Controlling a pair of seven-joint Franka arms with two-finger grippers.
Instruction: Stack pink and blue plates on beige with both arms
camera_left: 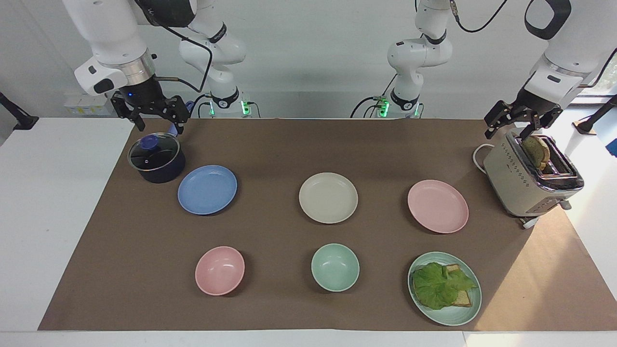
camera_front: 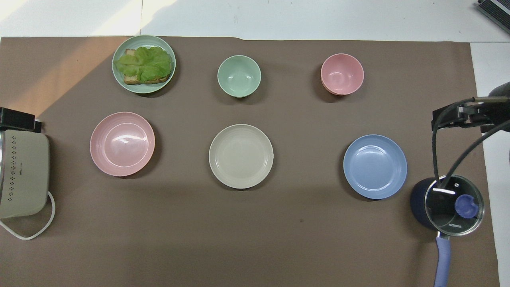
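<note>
Big brown mat (camera_left: 270, 144) covers most of the table, and no plate is stacked yet, so I'd call this the very start. Both arms are up at the ends: the right gripper (camera_left: 154, 126) hangs wide open and empty over the lidded pot (camera_left: 156, 159), the left gripper (camera_left: 523, 124) hangs just as spread over the toaster (camera_left: 528, 180), also holding nothing.

The three plates sit in one row, well apart. Beige plate (camera_left: 328, 197) in the middle, blue plate (camera_left: 207, 189) toward the right arm's end beside the pot, pink plate (camera_left: 437, 206) toward the left arm's end near the toaster. All shallow, same size, empty, lying flat.

My take: each arm takes its nearest plate by the rim, since there's nothing else to pinch. Go one at a time so they don't meet over the beige, and set each plate down centred.
</note>
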